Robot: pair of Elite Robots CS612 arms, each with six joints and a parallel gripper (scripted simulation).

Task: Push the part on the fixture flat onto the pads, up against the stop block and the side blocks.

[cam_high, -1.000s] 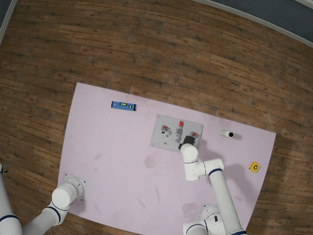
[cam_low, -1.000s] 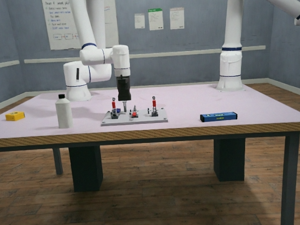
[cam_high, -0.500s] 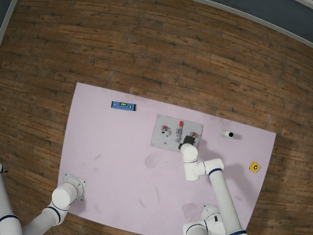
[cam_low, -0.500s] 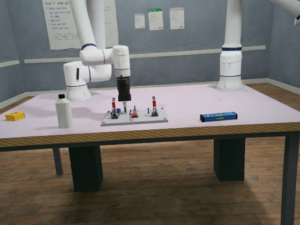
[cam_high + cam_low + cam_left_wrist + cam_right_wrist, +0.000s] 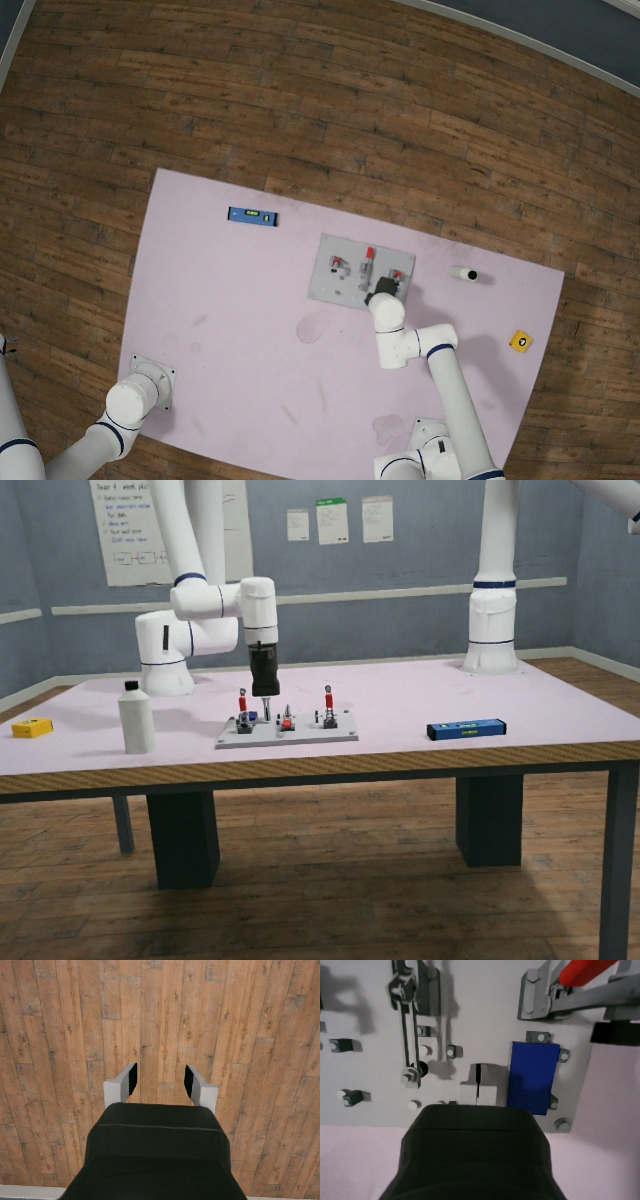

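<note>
In the right wrist view, the blue part (image 5: 252, 716) (image 5: 534, 1077) is seen right of centre, on the grey fixture plate (image 5: 320, 286) (image 5: 305, 734) (image 5: 485, 990). Its upper edge is bordered by a small grey block (image 5: 536, 1036), and its right edge by two small side blocks, an upper one (image 5: 564, 1055) and a lower one (image 5: 553, 1102). Whether full contact is made with them, or with the pads underneath, cannot be told. In the top view the part is hidden under the arm.

The right claw (image 5: 385, 287) (image 5: 266, 716) (image 5: 478, 1074) is shut with nothing gripped. It is pointed down over the plate, its fingers just beside the part's left edge, with a narrow strip seen between them.

The left claw (image 5: 10, 345) (image 5: 161, 1073) is spread wide, with nothing held; it is seen over the floor (image 5: 206, 93) (image 5: 310, 903) (image 5: 165, 1010), at the left edge of the top view.

A red-handled clamp (image 5: 397, 274) (image 5: 242, 703) (image 5: 585, 970) is raised at the upper right of the right wrist view, its black tip held clear of the part. On the table (image 5: 248, 289) (image 5: 392, 697), a blue level (image 5: 252, 216) (image 5: 466, 729) is placed upper left of the plate in the top view, and a white bottle (image 5: 461, 272) (image 5: 135, 722) is stood to its right.
</note>
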